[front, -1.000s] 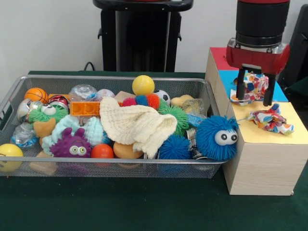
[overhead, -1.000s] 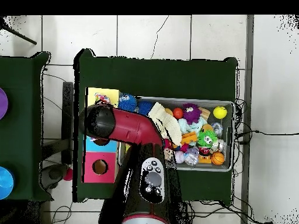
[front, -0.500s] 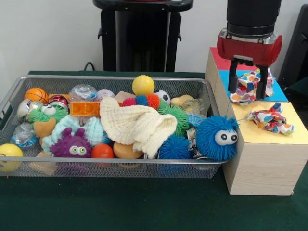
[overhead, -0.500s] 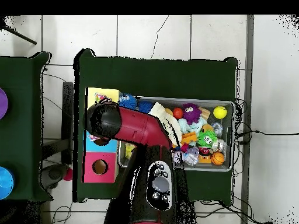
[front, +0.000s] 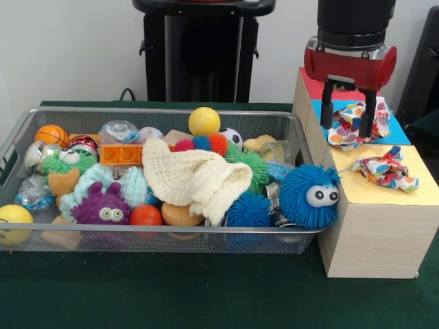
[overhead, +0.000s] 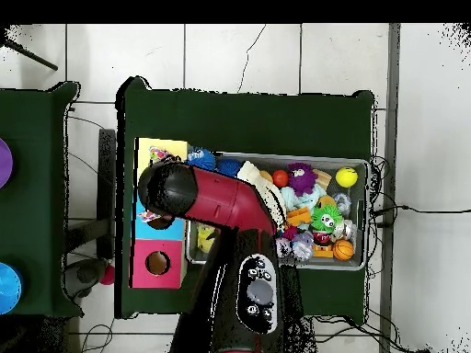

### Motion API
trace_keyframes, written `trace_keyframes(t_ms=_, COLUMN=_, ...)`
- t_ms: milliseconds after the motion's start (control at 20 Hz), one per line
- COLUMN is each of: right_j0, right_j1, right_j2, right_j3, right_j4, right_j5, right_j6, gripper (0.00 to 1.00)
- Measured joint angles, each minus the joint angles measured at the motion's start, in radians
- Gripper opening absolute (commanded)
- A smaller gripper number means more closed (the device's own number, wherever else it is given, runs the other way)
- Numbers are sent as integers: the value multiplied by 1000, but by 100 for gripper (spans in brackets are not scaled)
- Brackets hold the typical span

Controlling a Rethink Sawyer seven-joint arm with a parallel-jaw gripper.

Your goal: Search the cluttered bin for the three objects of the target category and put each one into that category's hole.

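Since the frame one second ago the gripper has risen and shifted a little toward the bin; it now hangs above the blue section of the box, clear of the cloth beneath it. Nothing in the bin has shifted.

Green tabletop carries the wire bin with the wooden box touching the bin's end nearest the arm in the front view. Box top is banded: red at the far end, blue in the middle, yellow at the near end. In the overhead view the red band shows a round hole; the arm covers most of the blue band.

Arm, red and black, reaches from the table's base-side edge over the box in the overhead view.

Gripper: two dark fingers stand apart with open space between them, holding nothing.

Bin contents, front view: cream knitted cloth draped over the middle of the heap; blue fuzzy ball with eyes at the corner nearest the box, leaning on the bin's rim; purple spiky creature by the near wall; yellow ball at the far wall; small basketball in the far corner away from the box.

Task items: one multicoloured cloth piece lies on the blue band, directly under the gripper. A second patterned cloth piece lies on the yellow band, well apart from the gripper.
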Motion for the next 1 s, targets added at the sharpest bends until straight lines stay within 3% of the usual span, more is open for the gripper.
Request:
trace_keyframes(t_ms=450, right_j0=-38, right_j1=-11, right_j2=20, right_j3=16, right_j4=4, right_j5=68, right_j6=0, gripper=100)
trace_keyframes(t_ms=1000, right_j0=-79, right_j1=-73, right_j2=80, right_j3=129, right_j4=86, right_j5=95, right_j6=0, gripper=100)
